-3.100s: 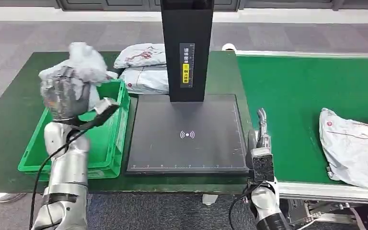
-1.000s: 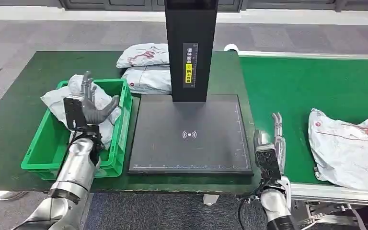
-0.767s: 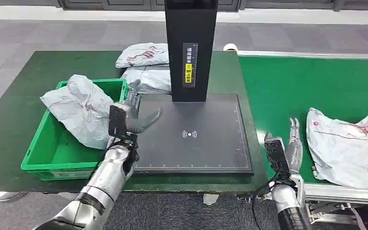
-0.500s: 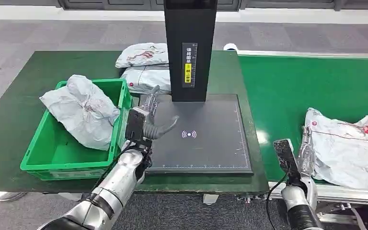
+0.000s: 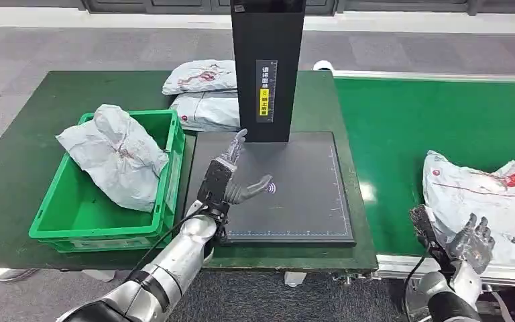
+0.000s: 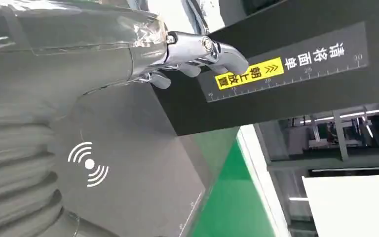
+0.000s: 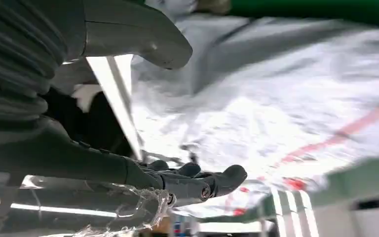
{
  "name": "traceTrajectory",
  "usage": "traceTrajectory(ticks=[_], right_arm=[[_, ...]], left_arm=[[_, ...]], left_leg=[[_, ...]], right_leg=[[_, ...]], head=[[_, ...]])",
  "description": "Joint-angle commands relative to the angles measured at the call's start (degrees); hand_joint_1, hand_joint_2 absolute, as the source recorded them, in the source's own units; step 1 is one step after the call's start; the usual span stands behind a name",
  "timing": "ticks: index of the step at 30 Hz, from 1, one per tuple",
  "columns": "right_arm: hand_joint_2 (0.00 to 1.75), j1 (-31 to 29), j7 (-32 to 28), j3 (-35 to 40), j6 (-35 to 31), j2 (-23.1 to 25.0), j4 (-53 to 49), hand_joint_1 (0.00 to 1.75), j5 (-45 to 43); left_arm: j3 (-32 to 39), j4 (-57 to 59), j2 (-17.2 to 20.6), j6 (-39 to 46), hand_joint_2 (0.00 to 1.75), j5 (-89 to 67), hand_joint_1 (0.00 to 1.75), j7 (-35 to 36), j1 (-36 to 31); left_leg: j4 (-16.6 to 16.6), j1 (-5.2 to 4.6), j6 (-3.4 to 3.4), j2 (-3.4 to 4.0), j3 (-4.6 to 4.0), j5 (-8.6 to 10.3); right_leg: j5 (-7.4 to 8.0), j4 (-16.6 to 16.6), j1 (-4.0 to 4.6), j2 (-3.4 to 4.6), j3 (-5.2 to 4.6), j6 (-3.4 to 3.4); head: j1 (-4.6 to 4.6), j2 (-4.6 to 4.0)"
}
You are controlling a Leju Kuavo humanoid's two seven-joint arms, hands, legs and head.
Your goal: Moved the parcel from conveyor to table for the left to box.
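Observation:
A crumpled grey parcel (image 5: pixel 489 201) with red print lies on the green conveyor (image 5: pixel 402 134) at the right; the right wrist view has this parcel (image 7: pixel 286 98) close ahead. My right hand (image 5: pixel 473 243) is open at the conveyor's near edge, fingers spread just beside the parcel. My left hand (image 5: pixel 231 178) hovers open over the black scan pad (image 5: pixel 302 201), holding nothing. Another grey parcel (image 5: pixel 117 154) rests in the green box (image 5: pixel 67 225) on the table's left.
A black upright column (image 5: pixel 266 67) with a yellow label stands at the pad's back edge, close to my left hand's fingers (image 6: pixel 202 52). Two more parcels (image 5: pixel 201 94) lie behind the green box on the dark green table (image 5: pixel 13 168).
My left hand let go of its parcel in the green box and swung right over the scan pad. My right hand moved right along the conveyor edge to the parcel there.

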Motion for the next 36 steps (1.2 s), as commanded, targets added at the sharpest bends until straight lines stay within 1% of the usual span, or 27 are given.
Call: traceTrajectory(ticks=[1,4,8,9,10,11,13,14,15,16,17,18,19,20,21,22,23,25,27,28,29,30,31,32,34,36], right_arm=[[1.75,-6.16,3.79,-4.93,2.61,-1.86,11.64,0.0,1.53],[1.75,-6.68,4.61,-4.58,3.49,-1.97,11.93,0.0,2.39],[1.75,-7.89,7.34,-3.41,4.79,-1.68,12.39,0.0,4.95],[1.75,-7.98,7.65,-3.06,5.75,-1.6,12.5,0.0,4.79],[1.75,-8.19,8.27,-2.7,6.43,-1.63,12.74,0.0,5.41],[1.75,-8.55,8.45,-2.26,8.4,-1.59,13.04,0.0,6.2],[1.75,-9.21,7.17,-1.68,11.36,-1.27,13.34,0.0,6.78],[1.75,-9.6,4.96,-1.94,13.04,-0.61,13.13,0.0,6.31],[1.75,-9.7,5.21,-1.89,12.91,-0.33,13.12,0.0,6.42],[1.75,-9.91,2.52,-3.22,14.9,0.19,13.05,0.0,4.59],[1.75,-10.05,0.64,-1.06,14.08,0.33,13.17,0.0,7.46],[1.75,-10.12,-3.05,-0.19,13.64,0.99,12.88,0.0,8.27],[1.75,-10.51,-4.91,-1.34,16.35,1.73,13.32,0.0,6.73],[1.75,-10.51,-4.91,-1.34,16.35,1.73,13.32,0.0,6.73],[1.75,-10.51,-4.91,-1.34,16.35,1.73,13.32,0.0,6.73],[1.75,-10.24,-7.88,-0.12,15.92,2.2,13.03,0.0,8.05],[1.75,-10.22,-9.63,0.8,18.56,2.55,13.55,0.0,8.82],[1.75,-9.98,-10.49,0.16,20.57,3.02,13.8,0.0,8.05],[1.75,-9.67,-10.56,0.11,20.3,3.16,13.75,0.0,8.0],[1.75,-9.57,-12.16,-0.88,25.11,3.24,14.06,0.0,6.67],[1.75,-9.04,-14.25,-4.4,31.17,3.67,14.12,0.0,2.66],[1.75,-8.41,-16.1,-5.84,33.11,3.72,13.84,0.05,1.03],[1.75,-7.95,-18.62,-8.89,37.03,3.95,14.03,1.75,-2.42],[1.75,-7.35,-19.88,-9.95,38.96,3.87,14.13,1.75,-3.54],[1.75,-6.98,-20.37,-10.21,38.86,3.96,14.11,1.75,-3.77],[1.75,-6.82,-19.58,-10.7,37.77,4.07,14.09,1.75,-3.86]], left_arm=[[-2.44,4.28,1.85,0.29,1.75,1.08,0.0,-0.53,-1.34],[-2.21,3.96,1.87,0.63,1.75,1.21,0.0,-0.56,-1.3],[-1.75,3.37,2.36,0.97,1.75,1.43,0.0,-0.85,-0.92],[-1.5,3.71,2.27,0.96,1.75,1.38,0.0,-1.04,-1.07],[-1.37,3.38,2.36,1.02,1.75,1.44,0.0,-1.07,-0.87],[-1.18,2.84,2.45,1.04,1.75,1.46,0.0,-0.96,-0.57],[-1.07,2.38,2.7,1.09,1.75,1.45,0.0,-0.89,-0.33],[-0.97,2.16,2.91,0.99,1.75,1.45,0.0,-0.88,-0.2],[-0.95,2.13,2.98,0.92,1.75,1.46,0.0,-0.88,-0.19],[-0.81,1.96,3.06,1.02,1.75,1.51,0.0,-0.96,-0.1],[-0.58,1.62,3.22,0.84,1.75,1.5,0.0,-1.07,0.11],[-0.34,1.34,3.4,1.01,1.75,1.53,0.0,-1.17,0.37],[-0.34,1.14,3.58,0.6,1.75,1.57,0.0,-1.12,0.52],[-0.34,1.14,3.58,0.6,1.75,1.57,0.0,-1.12,0.52],[-0.34,1.14,3.58,0.6,1.75,1.57,0.0,-1.12,0.52],[-0.19,0.83,3.69,0.5,1.75,1.48,0.0,-1.28,0.69],[-0.2,0.7,3.77,0.08,1.75,1.41,0.0,-1.35,0.72],[-0.21,0.72,3.82,-0.07,1.75,1.3,0.0,-1.41,0.61],[-0.19,0.72,3.84,-0.12,1.75,1.3,0.0,-1.41,0.53],[-0.21,0.96,3.85,-0.4,1.75,1.2,0.0,-1.58,0.35],[0.0,1.28,3.86,-0.61,1.75,1.19,0.0,-1.96,0.1],[0.17,1.49,3.89,-0.61,1.75,1.15,0.0,-2.21,-0.08],[0.5,1.59,3.99,-0.49,1.75,1.18,0.0,-2.52,-0.14],[0.79,1.57,4.19,-0.29,1.75,1.16,0.0,-2.74,-0.11],[1.05,1.43,4.47,-0.32,1.75,1.25,0.0,-2.81,0.09],[1.61,1.01,4.71,-0.61,1.75,1.48,0.0,-2.81,0.42]], left_leg=[[-0.05,0.03,-0.06,0.18,0.18,-0.08],[-0.03,0.01,-0.03,0.12,0.11,-0.04],[-0.05,0.04,-0.05,0.32,0.21,-0.11],[-0.03,0.01,-0.03,0.22,0.12,-0.05],[-0.06,0.04,-0.05,0.3,0.21,-0.09],[-0.03,0.02,-0.03,0.2,0.11,-0.05],[-0.06,0.03,-0.05,0.26,0.18,-0.07],[-0.04,0.03,-0.04,0.23,0.12,-0.06],[-0.04,0.02,-0.04,0.25,0.11,-0.05],[-0.07,0.07,-0.07,0.41,0.21,-0.11],[-0.05,0.04,-0.05,0.35,0.14,-0.08],[-0.07,0.07,-0.06,0.41,0.19,-0.1],[-0.05,0.06,-0.05,0.35,0.13,-0.08],[-0.09,0.07,-0.08,0.45,0.22,-0.1],[-0.04,0.05,-0.06,0.33,0.12,-0.08],[-0.07,0.08,-0.08,0.41,0.19,-0.1],[-0.08,0.1,-0.08,0.4,0.23,-0.11],[-0.06,0.11,-0.07,0.26,0.16,-0.07],[-0.05,0.1,-0.02,0.2,0.12,-0.04],[-0.07,0.13,-0.03,0.25,0.19,-0.07],[-0.08,0.14,-0.03,0.32,0.23,-0.09],[-0.05,0.09,-0.01,0.16,0.12,-0.04],[-0.06,0.1,-0.02,0.12,0.15,-0.04],[-0.07,0.13,-0.03,0.15,0.19,-0.06],[-0.07,0.13,-0.02,0.08,0.18,-0.02],[-0.15,0.17,-0.05,0.19,0.31,-0.04]], right_leg=[[-0.05,-0.04,0.05,0.06,0.13,-0.1],[-0.04,-0.01,0.03,0.02,0.08,-0.05],[-0.04,-0.06,0.07,0.15,0.15,-0.09],[-0.03,0.0,0.02,0.11,0.06,-0.05],[-0.03,-0.06,0.06,0.14,0.15,-0.08],[-0.03,0.0,0.03,0.09,0.07,-0.05],[-0.04,-0.03,0.05,0.12,0.12,-0.09],[-0.03,-0.02,0.05,0.12,0.08,-0.07],[-0.02,-0.01,0.03,0.15,0.06,-0.07],[-0.02,-0.06,0.09,0.24,0.14,-0.13],[-0.01,-0.03,0.06,0.23,0.1,-0.09],[-0.01,-0.06,0.09,0.26,0.13,-0.12],[0.0,-0.03,0.07,0.23,0.08,-0.09],[0.0,-0.08,0.1,0.3,0.15,-0.13],[-0.01,0.0,0.07,0.21,0.08,-0.09],[-0.02,-0.04,0.1,0.25,0.14,-0.13],[-0.02,-0.06,0.13,0.23,0.18,-0.14],[-0.02,-0.05,0.13,0.12,0.15,-0.11],[-0.03,-0.02,0.11,0.07,0.12,-0.08],[-0.04,-0.07,0.14,0.08,0.19,-0.11],[-0.04,-0.09,0.16,0.12,0.23,-0.12],[-0.04,-0.02,0.1,0.02,0.14,-0.08],[-0.07,-0.02,0.11,-0.04,0.18,-0.1],[-0.07,-0.06,0.14,-0.02,0.22,-0.11],[-0.06,-0.07,0.14,-0.06,0.23,-0.08],[-0.04,-0.19,0.19,-0.01,0.33,-0.13]], head=[[0.0,0.0],[0.0,0.0],[0.0,0.0],[0.0,0.0],[0.0,0.0],[0.0,0.0],[0.02,0.0],[0.0,0.0],[0.02,0.0],[0.02,0.0],[0.02,0.0],[0.0,0.0],[0.02,0.0],[0.02,0.0],[0.0,0.0],[0.02,0.0],[0.0,0.0],[0.0,0.0],[0.0,0.0],[0.0,0.0],[0.0,0.0],[0.0,0.0],[0.0,0.0],[0.02,0.0],[0.02,0.0],[0.02,0.0]])
